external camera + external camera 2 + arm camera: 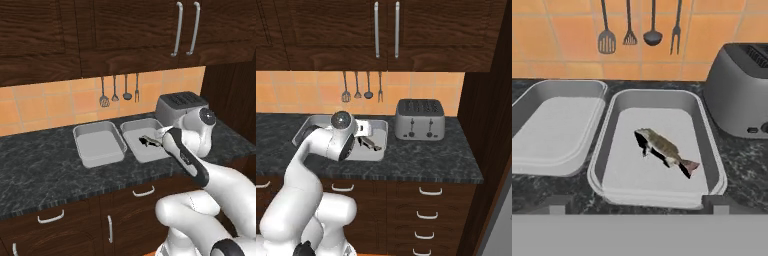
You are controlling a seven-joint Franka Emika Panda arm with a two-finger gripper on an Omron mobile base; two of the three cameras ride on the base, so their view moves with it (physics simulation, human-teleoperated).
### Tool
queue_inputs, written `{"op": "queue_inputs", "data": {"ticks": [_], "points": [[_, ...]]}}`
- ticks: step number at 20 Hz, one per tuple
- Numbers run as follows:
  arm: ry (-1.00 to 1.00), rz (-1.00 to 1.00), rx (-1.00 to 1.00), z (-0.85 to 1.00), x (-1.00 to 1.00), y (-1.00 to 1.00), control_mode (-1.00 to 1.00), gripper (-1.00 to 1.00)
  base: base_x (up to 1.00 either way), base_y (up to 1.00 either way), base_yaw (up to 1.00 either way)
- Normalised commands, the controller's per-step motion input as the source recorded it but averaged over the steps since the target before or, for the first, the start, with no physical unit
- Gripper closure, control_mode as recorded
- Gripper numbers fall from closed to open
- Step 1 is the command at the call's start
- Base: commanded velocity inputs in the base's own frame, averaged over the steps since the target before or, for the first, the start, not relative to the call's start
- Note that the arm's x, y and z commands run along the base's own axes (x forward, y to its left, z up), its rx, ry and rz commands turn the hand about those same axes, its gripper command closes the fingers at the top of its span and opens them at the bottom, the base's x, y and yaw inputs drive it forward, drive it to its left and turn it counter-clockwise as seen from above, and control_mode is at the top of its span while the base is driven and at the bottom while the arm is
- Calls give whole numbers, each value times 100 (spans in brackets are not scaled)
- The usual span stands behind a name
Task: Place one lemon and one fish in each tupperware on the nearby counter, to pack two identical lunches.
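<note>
Grey trays: two tupperware side by side on the black marbled table [747, 165]; left tray [554, 125] bare, right tray [659, 150] beside the steel toaster [739, 90].
Fish: one fish [664, 149] lies diagonally on the right tray's floor, touching nothing else.
Lemons: none located.
Handling, judged: fish light, slender, probably slick; take it across the thick mid-body, not the tail.
Claw: claw [634, 206] hangs over the right tray's near rim, fingers spread wide apart, holding nothing, clear of the fish.
Progress, judged: one fish placed; the left tray unfilled.
</note>
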Motion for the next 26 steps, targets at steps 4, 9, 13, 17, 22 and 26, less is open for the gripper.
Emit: {"op": "queue_inputs", "data": {"ticks": [4, 9, 13, 17, 22, 26], "points": [[-1, -14, 0, 49, -100, 25, -100, -100, 0, 0, 0], [9, -20, 0, 36, -99, 13, -100, -100, 0, 0, 0], [2, -16, 0, -3, -100, -9, -100, -100, 0, 0, 0], [0, 0, 0, 0, 0, 0, 100, -100, -100, -45, -4], [0, 0, 0, 0, 0, 0, 100, -100, -70, -95, -6], [0, 0, 0, 0, 0, 0, 100, -100, -11, -100, -1]]}}
